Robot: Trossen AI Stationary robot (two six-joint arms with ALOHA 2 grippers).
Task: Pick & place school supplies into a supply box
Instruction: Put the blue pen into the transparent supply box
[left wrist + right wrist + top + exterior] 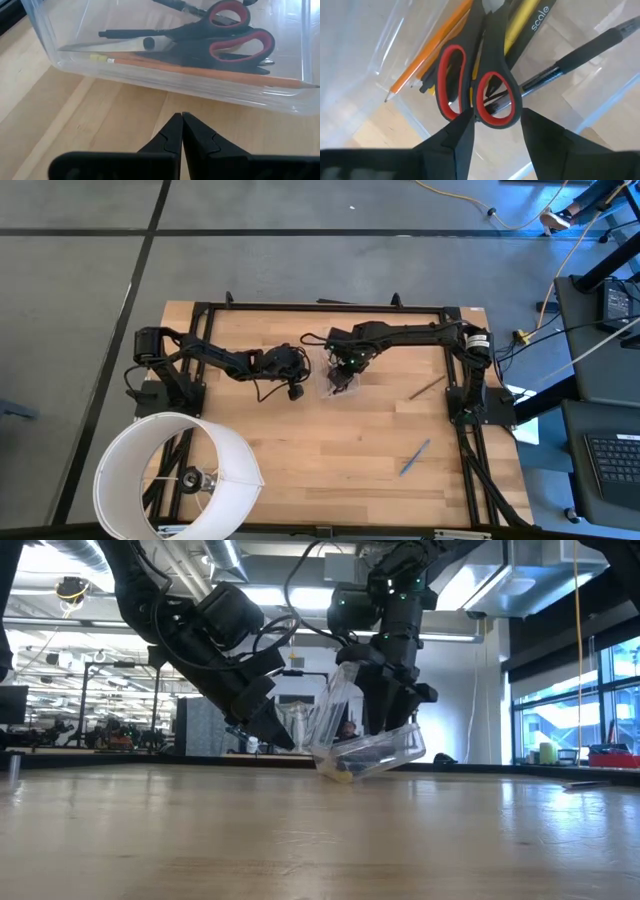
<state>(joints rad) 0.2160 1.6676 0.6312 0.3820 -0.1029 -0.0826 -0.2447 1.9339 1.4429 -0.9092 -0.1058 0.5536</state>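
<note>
The clear supply box (338, 381) sits near the table's middle. In the low view the box (372, 752) is tilted, its low corner (335, 773) on the table and one end raised. Inside lie the red-handled scissors (220, 42), an orange pencil (200, 70), a black pen (125, 35) and a yellow pen (522, 22). My right gripper (495, 125) reaches down into the box, at the scissors' handles. My left gripper (182, 122) is shut just outside the box's long wall (165, 82), toward the table's left, touching nothing. My right gripper has one handle loop of the scissors (495, 107) between its two fingers, one finger (465, 132) at the joint of the two loops, the other (535, 132) at the loop's outer side. It comes from above, pointing down into the box. The blades lie among the pens.
A blue pen (415, 457) lies toward the near right of the table, a thin brown pencil (428, 387) near the right arm's base. A large white round cylinder (180, 475) stands at the near left corner. Bare wood lies between the box and the near edge.
</note>
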